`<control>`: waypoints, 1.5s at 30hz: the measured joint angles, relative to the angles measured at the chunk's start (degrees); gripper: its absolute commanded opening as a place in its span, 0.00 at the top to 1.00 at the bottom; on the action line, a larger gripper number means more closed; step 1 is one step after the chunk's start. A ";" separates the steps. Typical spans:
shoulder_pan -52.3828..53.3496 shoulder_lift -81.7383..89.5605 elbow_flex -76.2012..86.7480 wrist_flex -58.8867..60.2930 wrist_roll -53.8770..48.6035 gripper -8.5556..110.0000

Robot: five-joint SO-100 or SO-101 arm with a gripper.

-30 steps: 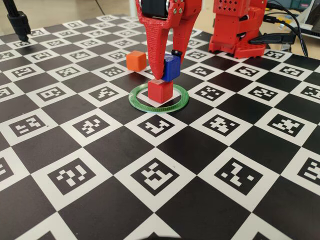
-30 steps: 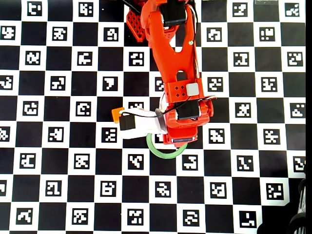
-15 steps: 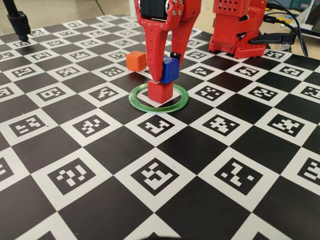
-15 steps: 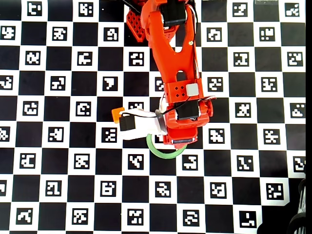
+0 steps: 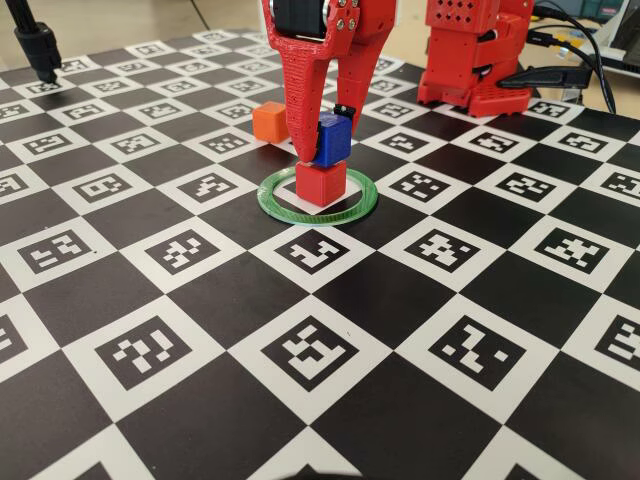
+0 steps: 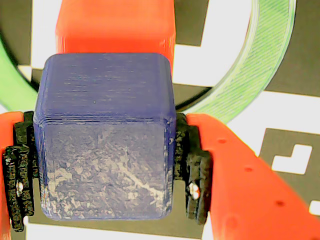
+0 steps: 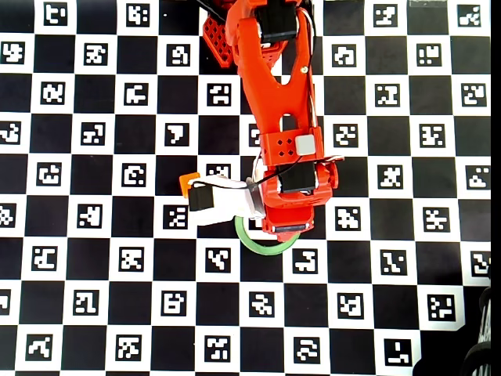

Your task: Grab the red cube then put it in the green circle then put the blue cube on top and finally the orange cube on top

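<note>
Checkered marker board is filling the fixed view, where the gripper is clamping the blue cube just above the red cube inside the green circle; the orange cube is sitting behind. Wrist view: black pads are pinching blue. Overhead, the arm is covering the ring.

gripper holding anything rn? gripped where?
Yes: the blue cube, clamped by the gripper across two opposite side faces, one black pad on each. It hangs tilted just above the red cube.
</note>
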 measured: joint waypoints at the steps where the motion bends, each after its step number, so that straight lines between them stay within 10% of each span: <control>1: 0.18 0.00 0.00 0.00 0.09 0.84; 45: 0.70 0.09 1.85 -2.46 -0.35 0.83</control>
